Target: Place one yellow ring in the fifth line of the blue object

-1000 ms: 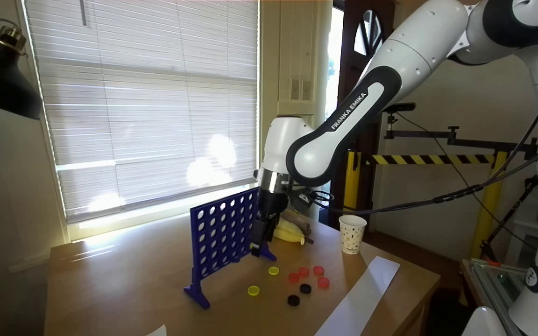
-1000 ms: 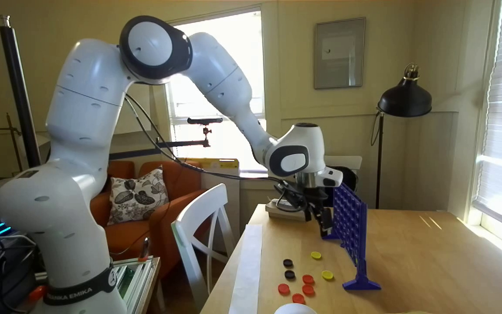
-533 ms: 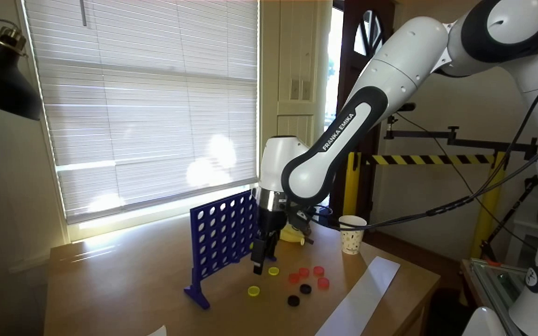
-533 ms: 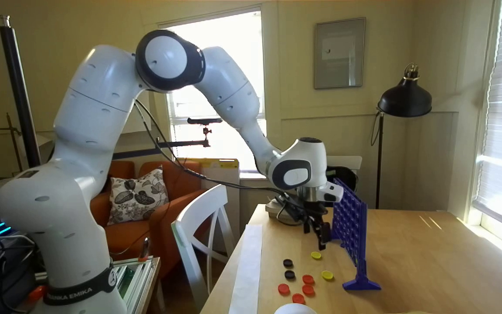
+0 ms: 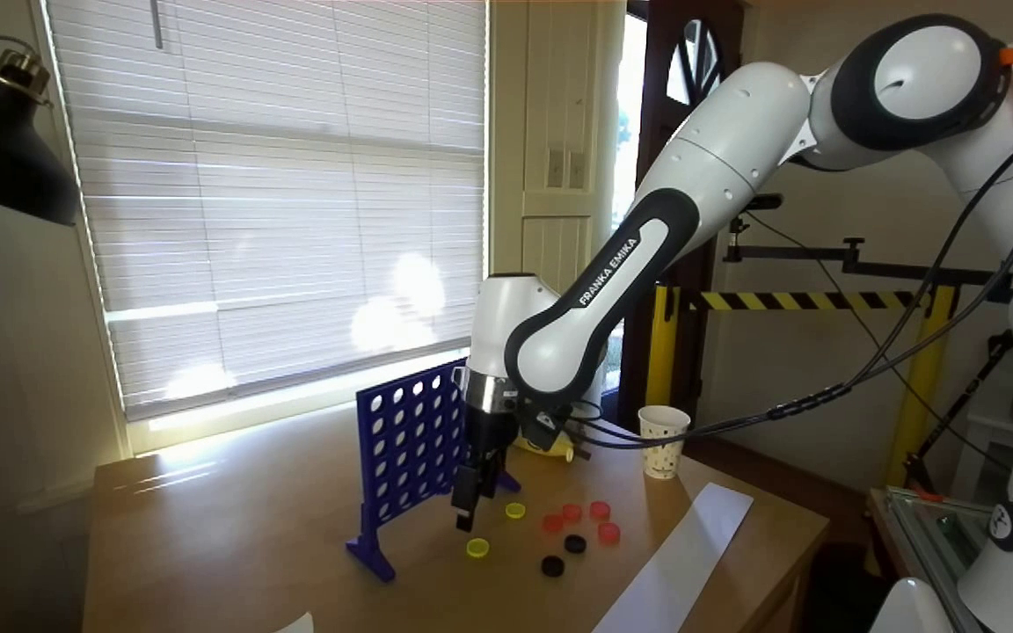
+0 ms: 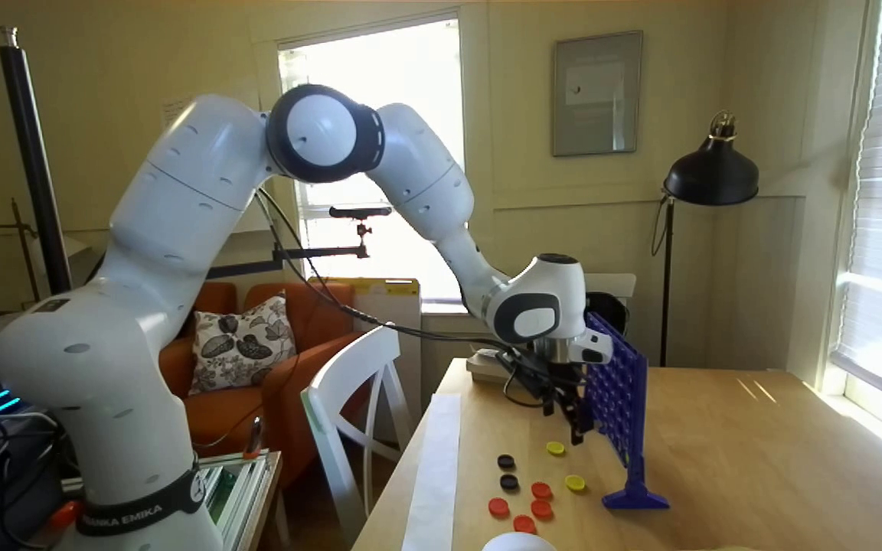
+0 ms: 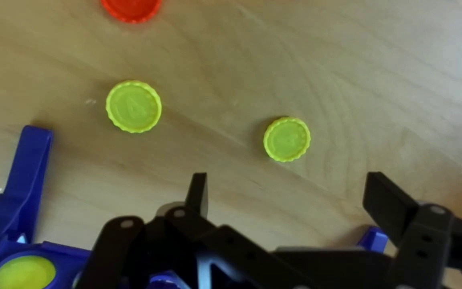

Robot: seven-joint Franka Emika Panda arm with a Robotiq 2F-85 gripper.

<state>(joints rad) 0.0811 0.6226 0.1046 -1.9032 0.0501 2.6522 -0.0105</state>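
Two yellow rings lie flat on the table, in an exterior view (image 5: 477,549) and in the wrist view (image 7: 287,139). The other ring (image 7: 134,106) lies further left in the wrist view. The blue object (image 5: 410,435) stands upright beside them; its foot shows in the wrist view (image 7: 28,168). A yellow piece (image 7: 24,273) sits in one of its low holes near that foot. My gripper (image 7: 287,176) is open and empty, fingers wide apart. It hangs above the table next to the grid's face, close to the rings, also in the exterior view (image 6: 563,425).
Several red tokens (image 6: 540,509) and two black tokens (image 6: 508,482) lie near the rings. A paper cup (image 5: 663,440), a yellow banana-like thing (image 5: 549,444) and a white paper strip (image 5: 682,554) are on the table. A black lamp (image 6: 711,176) stands behind it.
My gripper has come down toward the table and shifted along the grid, nearer the yellow rings. The rings, tokens and grid have not visibly moved.
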